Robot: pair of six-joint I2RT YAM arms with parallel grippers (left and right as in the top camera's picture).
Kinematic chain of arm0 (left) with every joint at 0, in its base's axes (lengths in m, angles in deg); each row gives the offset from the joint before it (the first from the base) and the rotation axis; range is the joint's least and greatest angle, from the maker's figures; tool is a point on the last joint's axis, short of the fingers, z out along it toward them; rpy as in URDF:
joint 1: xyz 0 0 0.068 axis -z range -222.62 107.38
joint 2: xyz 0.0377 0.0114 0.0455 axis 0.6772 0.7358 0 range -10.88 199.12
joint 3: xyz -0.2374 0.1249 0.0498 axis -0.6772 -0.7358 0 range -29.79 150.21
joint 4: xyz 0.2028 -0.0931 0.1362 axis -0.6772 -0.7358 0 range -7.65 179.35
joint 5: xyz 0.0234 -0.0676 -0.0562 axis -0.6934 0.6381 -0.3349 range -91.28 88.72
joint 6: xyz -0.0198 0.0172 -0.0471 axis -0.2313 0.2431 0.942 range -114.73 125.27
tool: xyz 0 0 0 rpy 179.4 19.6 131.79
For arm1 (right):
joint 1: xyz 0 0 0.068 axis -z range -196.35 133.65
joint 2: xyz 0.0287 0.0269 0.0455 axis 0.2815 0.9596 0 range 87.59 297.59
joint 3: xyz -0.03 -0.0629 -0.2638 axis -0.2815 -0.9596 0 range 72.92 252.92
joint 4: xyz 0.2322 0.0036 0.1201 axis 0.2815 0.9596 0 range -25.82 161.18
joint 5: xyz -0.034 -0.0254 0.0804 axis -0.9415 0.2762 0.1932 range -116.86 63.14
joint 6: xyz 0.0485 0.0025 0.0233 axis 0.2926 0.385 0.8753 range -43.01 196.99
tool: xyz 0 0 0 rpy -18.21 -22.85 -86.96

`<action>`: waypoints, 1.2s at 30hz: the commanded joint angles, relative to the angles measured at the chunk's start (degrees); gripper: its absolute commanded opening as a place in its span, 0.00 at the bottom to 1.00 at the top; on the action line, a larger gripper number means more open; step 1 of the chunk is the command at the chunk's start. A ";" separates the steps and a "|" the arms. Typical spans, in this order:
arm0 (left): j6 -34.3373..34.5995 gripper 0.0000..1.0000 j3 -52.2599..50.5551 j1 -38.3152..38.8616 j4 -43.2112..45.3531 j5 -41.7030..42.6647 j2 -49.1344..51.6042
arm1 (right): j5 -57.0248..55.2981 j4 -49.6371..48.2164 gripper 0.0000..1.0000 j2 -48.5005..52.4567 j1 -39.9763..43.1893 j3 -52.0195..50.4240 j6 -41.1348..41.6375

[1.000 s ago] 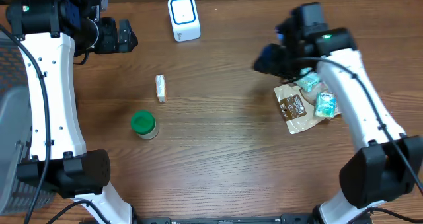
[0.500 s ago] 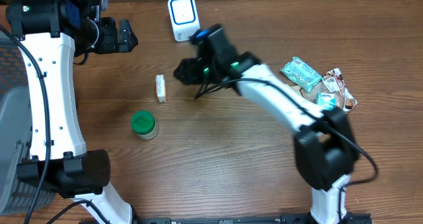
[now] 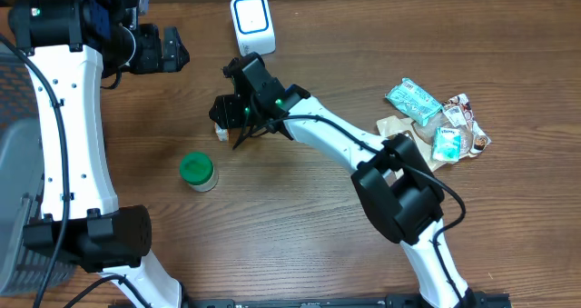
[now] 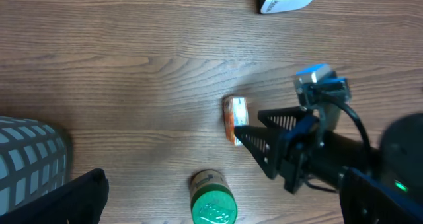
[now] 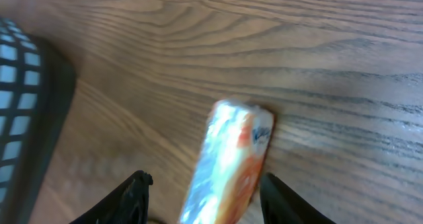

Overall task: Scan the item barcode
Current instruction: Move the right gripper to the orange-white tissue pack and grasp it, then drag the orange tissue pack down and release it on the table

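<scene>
My right claw (image 5: 206, 187) is spread, its two black fingers (image 5: 135, 187) still above the small orange-and-white packet (image 5: 231, 151), which lies flat on the wooden table (image 3: 300, 217). In my right wrist view the packet runs from the middle of the frame down to the bottom edge. There is a clear gap to the finger on the left, while the finger on the right appears just beside its edge; neither touches it yet. I am not pinching it. From overhead the packet is left of centre in the upper half, half hidden under my claw, and my right arm reaches across to it from the lower right. The white scanner (image 3: 251, 22) with its blue ring stands near the top edge, just above and to the right of the packet. A green-lidded jar (image 3: 197, 172) stands below and to the left of the packet, apart from it. A heap of other packets (image 3: 436, 126) lies well apart at the right side. My left claw (image 3: 174, 49) hangs spread wide at the upper left, holding nothing. The grey basket (image 3: 14, 163) sits at the left edge.
</scene>
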 commanded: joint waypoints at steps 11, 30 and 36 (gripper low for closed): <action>-1.51 1.00 0.70 0.04 0.11 -0.11 -1.25 | -1.40 -0.81 0.18 3.91 -0.39 1.25 0.22; -1.51 1.00 0.70 0.04 0.11 -0.11 -1.25 | 30.27 40.44 0.04 -3.06 10.84 6.34 -30.88; -1.51 1.00 0.70 0.07 0.11 -0.11 -1.25 | 31.21 33.97 0.04 -2.97 12.68 -3.43 -30.49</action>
